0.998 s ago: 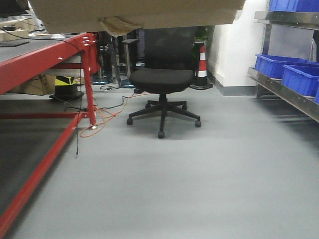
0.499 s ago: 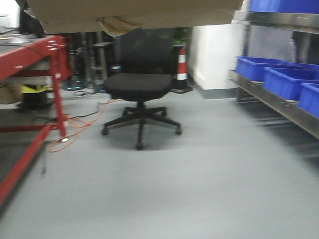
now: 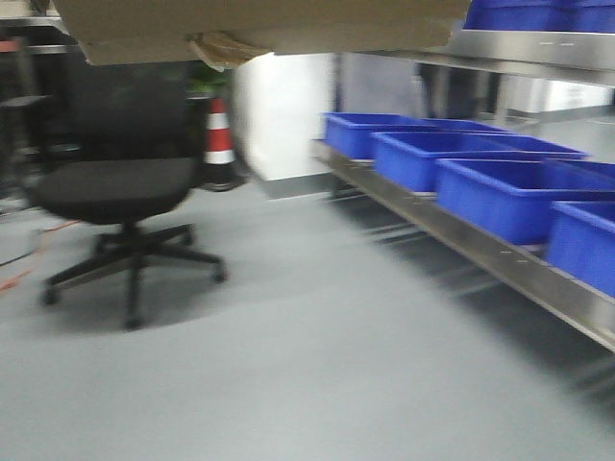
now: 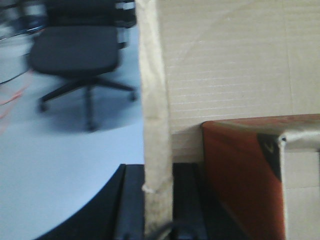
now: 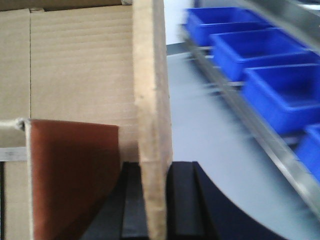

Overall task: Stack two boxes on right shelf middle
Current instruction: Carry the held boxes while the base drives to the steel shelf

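A large brown cardboard box hangs across the top of the front view, a ragged scrap of tape dangling under it. My left gripper is shut on the box's left wall, one black finger on each side. On the opposite wall my right gripper is shut the same way. Inside the box lies a red-brown carton with a pale taped edge, also seen from the right wrist. The steel shelf runs along the right.
Several blue plastic bins fill the low shelf board, and more sit on the board above. A black office chair stands on the grey floor at left, a red-and-white cone behind it by the white wall.
The view has swung right: the red table has left the picture, the chair has slid to the left, and the shelf with blue bins is larger and nearer. Both grippers still hold the box.
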Action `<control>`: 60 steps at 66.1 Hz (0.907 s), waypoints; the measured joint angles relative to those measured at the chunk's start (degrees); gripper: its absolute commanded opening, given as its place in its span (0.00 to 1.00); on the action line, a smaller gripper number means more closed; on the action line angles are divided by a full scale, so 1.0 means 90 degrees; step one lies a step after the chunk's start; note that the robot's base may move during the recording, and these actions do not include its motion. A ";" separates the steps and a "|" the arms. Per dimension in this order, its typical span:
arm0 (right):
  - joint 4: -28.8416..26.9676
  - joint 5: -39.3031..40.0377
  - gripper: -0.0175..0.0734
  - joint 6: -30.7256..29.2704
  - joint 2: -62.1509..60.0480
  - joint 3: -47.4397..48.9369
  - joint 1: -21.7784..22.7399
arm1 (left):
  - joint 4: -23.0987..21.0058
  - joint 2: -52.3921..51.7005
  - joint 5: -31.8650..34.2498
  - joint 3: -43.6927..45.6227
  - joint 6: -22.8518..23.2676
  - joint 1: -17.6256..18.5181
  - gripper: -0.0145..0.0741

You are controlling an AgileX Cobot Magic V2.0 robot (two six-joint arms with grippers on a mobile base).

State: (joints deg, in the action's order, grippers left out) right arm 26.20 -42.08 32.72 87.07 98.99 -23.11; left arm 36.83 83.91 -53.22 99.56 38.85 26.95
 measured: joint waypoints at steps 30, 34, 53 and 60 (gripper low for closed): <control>0.0000 0.0000 0.02 0.0000 0.0000 0.0000 0.0000 | 0.0000 0.0000 0.0000 0.0000 0.0000 0.0000 0.04; 0.0000 0.0000 0.02 0.0000 0.0000 0.0000 0.0000 | 0.0000 0.0000 0.0000 0.0000 0.0000 0.0000 0.04; 0.0000 0.0000 0.02 0.0000 0.0000 0.0000 0.0000 | 0.0000 0.0000 0.0000 0.0000 0.0000 0.0000 0.04; 0.0000 0.0000 0.02 0.0000 0.0000 0.0000 0.0000 | 0.0000 0.0000 0.0000 0.0000 0.0000 0.0000 0.04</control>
State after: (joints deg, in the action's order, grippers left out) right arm 26.20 -42.08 32.72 87.07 98.99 -23.11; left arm 36.83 83.91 -53.22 99.56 38.85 26.95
